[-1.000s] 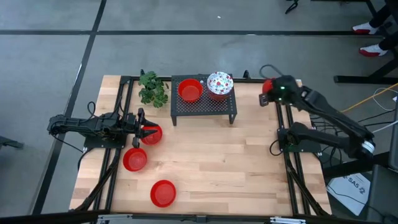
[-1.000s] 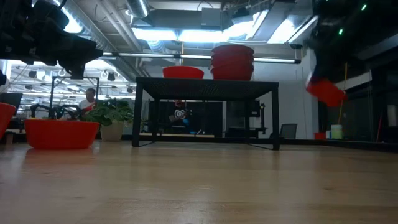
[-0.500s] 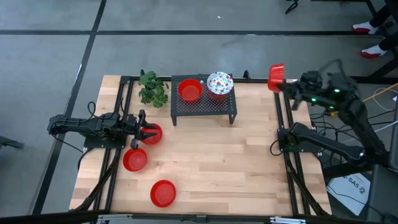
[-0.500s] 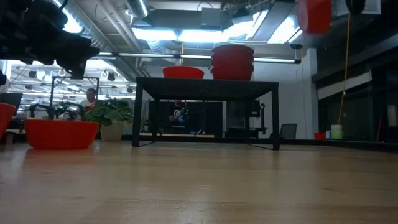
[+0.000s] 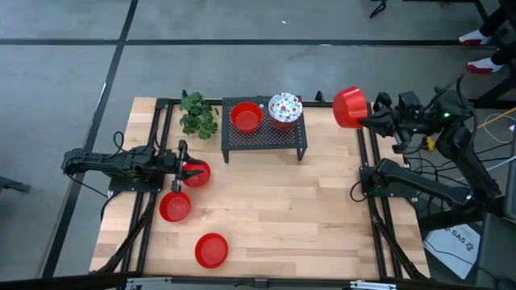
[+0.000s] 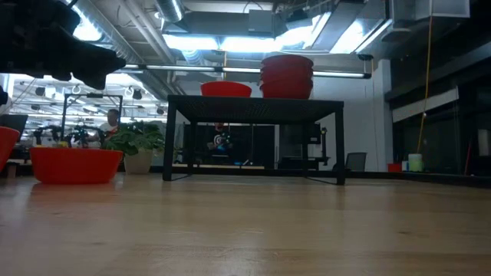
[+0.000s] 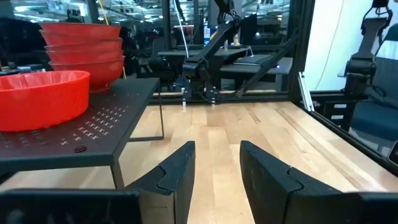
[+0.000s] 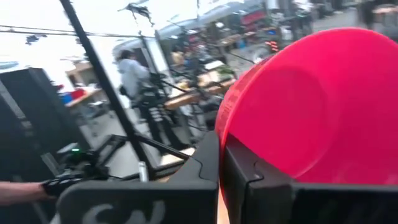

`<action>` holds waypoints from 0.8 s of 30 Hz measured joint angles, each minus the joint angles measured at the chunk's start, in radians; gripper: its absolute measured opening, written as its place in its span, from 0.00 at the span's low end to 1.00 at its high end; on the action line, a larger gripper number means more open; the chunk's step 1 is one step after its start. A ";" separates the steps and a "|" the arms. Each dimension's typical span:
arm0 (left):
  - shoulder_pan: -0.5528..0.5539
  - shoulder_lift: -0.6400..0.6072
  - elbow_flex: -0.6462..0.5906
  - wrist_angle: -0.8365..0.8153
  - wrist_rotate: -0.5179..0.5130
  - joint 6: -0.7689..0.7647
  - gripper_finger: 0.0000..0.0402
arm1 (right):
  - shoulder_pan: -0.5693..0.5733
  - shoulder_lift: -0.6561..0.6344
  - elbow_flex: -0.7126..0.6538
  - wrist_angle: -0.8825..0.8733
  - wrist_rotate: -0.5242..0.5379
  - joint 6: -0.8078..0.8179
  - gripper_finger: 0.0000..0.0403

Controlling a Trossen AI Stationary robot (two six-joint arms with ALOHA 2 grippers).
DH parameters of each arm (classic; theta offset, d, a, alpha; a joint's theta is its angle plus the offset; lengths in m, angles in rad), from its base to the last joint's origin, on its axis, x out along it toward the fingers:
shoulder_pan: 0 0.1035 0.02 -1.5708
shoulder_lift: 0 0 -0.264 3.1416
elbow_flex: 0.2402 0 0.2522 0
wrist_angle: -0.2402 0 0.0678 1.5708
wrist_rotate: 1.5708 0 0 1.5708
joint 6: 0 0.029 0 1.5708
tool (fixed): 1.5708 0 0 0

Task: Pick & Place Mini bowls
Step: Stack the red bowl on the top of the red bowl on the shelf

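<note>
The right gripper (image 5: pixel 372 119), at upper right of the high view, was clamped on the rim of a red bowl (image 5: pixel 349 107) held in the air, tilted on edge, probably for carrying toward the rack (image 5: pixel 264 135), where a red bowl and a stack already sat. The left gripper (image 5: pixel 182 167) waited parted at middle left beside three loose bowls, holding nothing.
</note>
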 joint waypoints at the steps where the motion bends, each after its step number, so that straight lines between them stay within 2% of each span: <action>1: 0.000 0.000 0.000 0.000 0.000 0.000 0.31 | 0.005 0.006 0.000 0.023 -0.017 0.010 0.01; 6: 0.000 0.000 0.000 0.041 0.006 -0.031 0.31 | 0.064 0.058 0.000 0.122 -0.036 0.065 0.01; 10: -0.005 0.000 0.000 0.153 0.050 -0.276 0.31 | 0.139 0.123 -0.001 0.244 -0.027 0.082 0.01; 13: -0.005 0.000 0.000 0.277 0.031 -0.495 0.31 | 0.200 0.176 -0.001 0.354 -0.017 0.086 0.01; 18: -0.005 0.000 0.000 0.465 -0.001 -0.670 0.31 | 0.299 0.273 -0.001 0.476 0.054 0.085 0.01; 24: -0.005 0.000 0.000 0.564 -0.012 -0.779 0.31 | 0.391 0.393 -0.004 0.576 0.094 0.120 0.01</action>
